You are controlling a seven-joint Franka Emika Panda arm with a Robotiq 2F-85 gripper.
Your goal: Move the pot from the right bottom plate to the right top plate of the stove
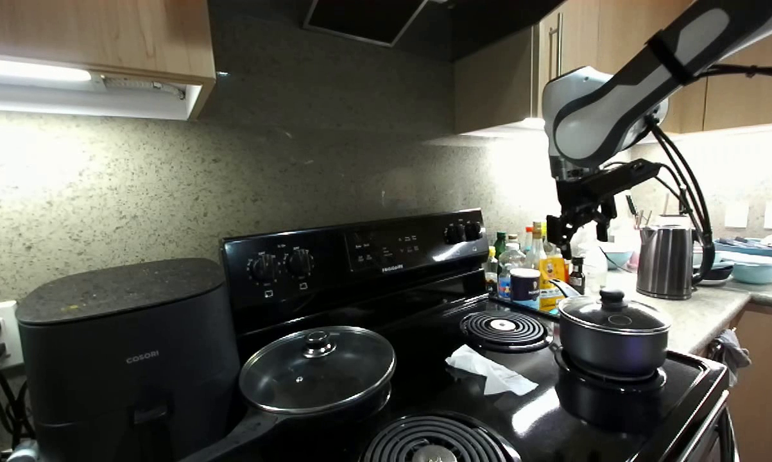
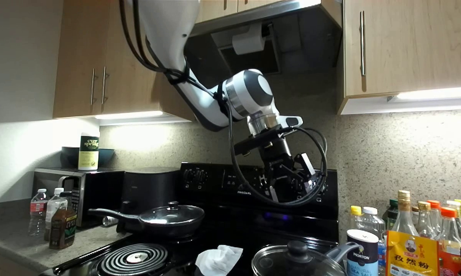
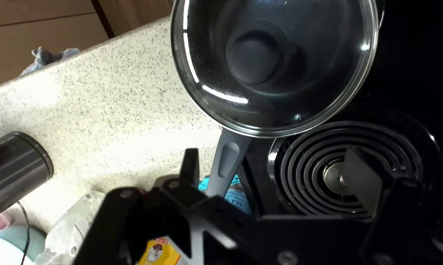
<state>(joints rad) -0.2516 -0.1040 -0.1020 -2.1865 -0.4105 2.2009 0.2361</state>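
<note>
apparently the pot (image 1: pixel 613 343) mostly hides the right bottom plate (image 1: pixel 610 385), while the end effector (image 3: pixel 273 165) gapes.

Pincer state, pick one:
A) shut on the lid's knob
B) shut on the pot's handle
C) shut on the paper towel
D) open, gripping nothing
D: the wrist view shows the pincer wide open, and in an exterior view it hangs clear of the pot and its handle.
</note>
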